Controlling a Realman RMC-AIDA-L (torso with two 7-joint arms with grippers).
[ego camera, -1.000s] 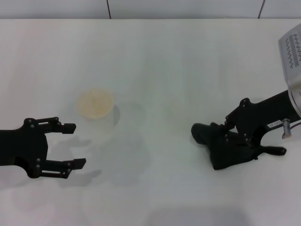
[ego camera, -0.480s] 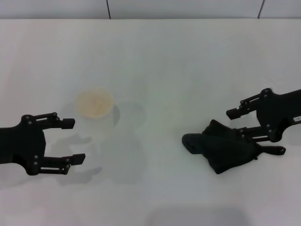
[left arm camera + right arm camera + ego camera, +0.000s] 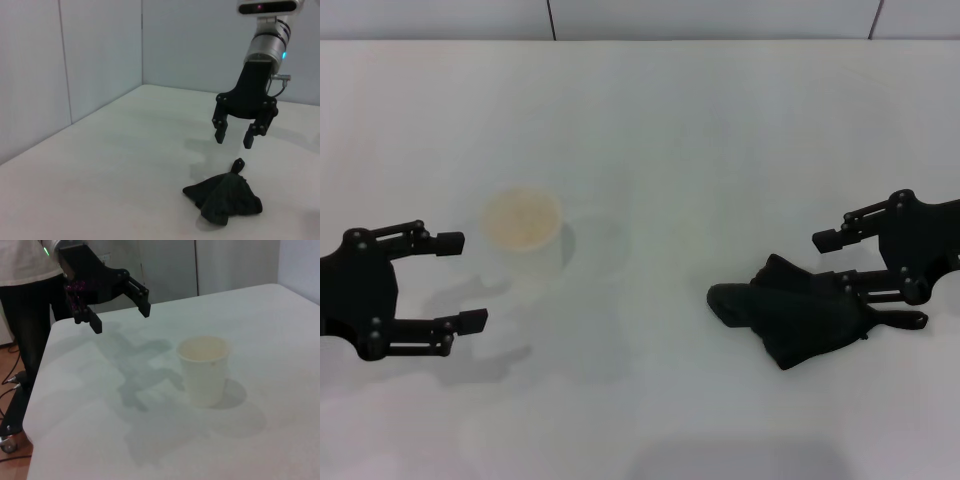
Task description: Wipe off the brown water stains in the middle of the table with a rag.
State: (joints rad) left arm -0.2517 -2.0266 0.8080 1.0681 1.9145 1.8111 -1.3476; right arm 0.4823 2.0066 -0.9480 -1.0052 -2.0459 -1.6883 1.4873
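Two grippers, one rag, one cup. Right gripper (image 3: 842,260) partly open, holding nothing, raised just above the rag's (image 3: 800,315) right side in the left wrist view, clear of it. Rag crumpled on the tabletop (image 3: 700,140), right of centre. Left gripper (image 3: 462,281) wide, empty, near the cup (image 3: 523,228). Open room between cup and rag. No brown stain discernible.

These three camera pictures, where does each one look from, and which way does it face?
Head view: looks down on the table; cup, rag, left gripper, right gripper, both open.
Left wrist view: faces across at the rag and right gripper.
Right wrist view: faces the cup and left gripper.
All share the table.
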